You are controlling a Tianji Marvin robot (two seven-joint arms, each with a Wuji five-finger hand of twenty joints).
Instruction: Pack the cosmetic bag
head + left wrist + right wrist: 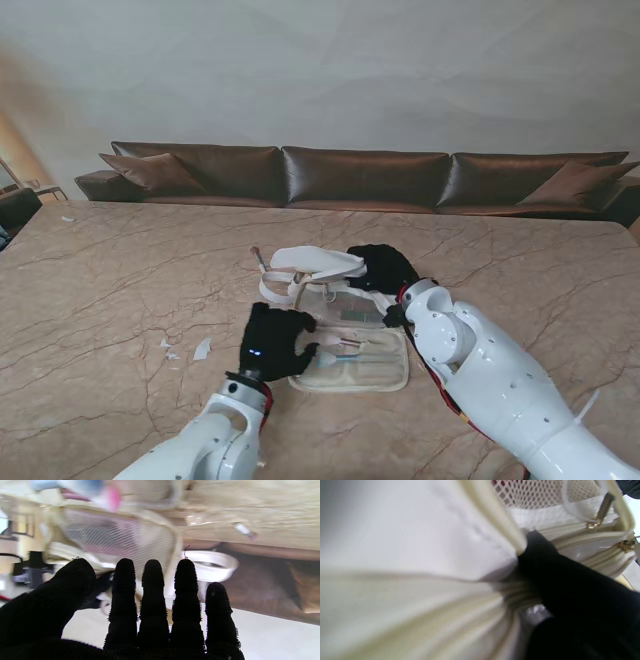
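Note:
A cream cosmetics bag (352,372) lies unzipped mid-table, its lower half flat and holding several slim items. Its upper flap (312,264) stands raised. My right hand (384,268), in a black glove, is shut on the flap's far right rim. In the right wrist view the thumb (545,555) presses against the bag's piped edge (495,512) beside the mesh pocket. My left hand (276,340) hovers over the bag's near left edge, part open, fingers (152,580) straight toward the mesh pocket (112,535). A thin brush (258,258) lies just behind the bag on the left.
Small white scraps (201,348) lie on the marble table (120,290) left of my left hand. A brown leather sofa (360,176) runs along the table's far edge. The bag's white handle loop (212,565) hangs by the flap.

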